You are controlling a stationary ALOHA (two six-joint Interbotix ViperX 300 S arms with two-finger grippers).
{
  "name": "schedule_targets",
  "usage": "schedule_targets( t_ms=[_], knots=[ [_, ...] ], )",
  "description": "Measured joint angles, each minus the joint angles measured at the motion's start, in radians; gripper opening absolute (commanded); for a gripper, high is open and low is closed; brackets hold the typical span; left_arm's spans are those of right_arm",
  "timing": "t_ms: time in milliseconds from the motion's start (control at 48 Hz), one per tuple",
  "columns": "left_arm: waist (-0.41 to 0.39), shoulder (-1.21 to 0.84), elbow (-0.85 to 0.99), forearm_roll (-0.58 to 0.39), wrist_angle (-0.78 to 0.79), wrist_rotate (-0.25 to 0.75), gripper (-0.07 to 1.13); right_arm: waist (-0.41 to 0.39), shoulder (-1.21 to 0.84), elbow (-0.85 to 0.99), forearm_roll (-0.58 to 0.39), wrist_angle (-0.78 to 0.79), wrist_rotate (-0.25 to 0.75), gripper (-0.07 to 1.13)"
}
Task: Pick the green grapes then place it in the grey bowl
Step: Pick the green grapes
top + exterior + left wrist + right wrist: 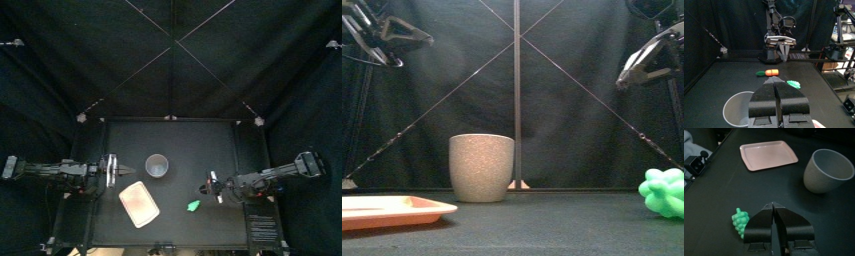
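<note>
Right hand [773, 206] closed, near green grapes [741, 221]

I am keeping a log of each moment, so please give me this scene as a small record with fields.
green grapes: loose, front right, not held
grey cup: upright, in the middle, looks empty
pink tray: flat, front left of the cup, empty
orange toy: near the right arm, seen only from the left wrist
left gripper: raised at left, fingers shut, holding nothing
right gripper: raised near the grapes, fingers shut, holding nothing
task state: grapes not yet picked
</note>
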Motion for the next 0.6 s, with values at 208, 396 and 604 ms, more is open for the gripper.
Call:
schedule_targets(
  t_ms=[208,396,604],
  knots=[
    [0.002,0.0,0.0,0.002,-0.035,0.0,0.08,0.061,0.172,-0.101,0.049,0.038,0.018,0.27],
    [0.011,0.0,0.0,0.002,-0.046,0.0,0.08,0.069,0.291,-0.189,0.212,0.06,0.069,0.61],
    [0.015,-0.002,0.002,0.002,-0.048,0.0,0.08,0.083,0.342,-0.212,0.258,0.075,0.092,0.88]
  ],
)
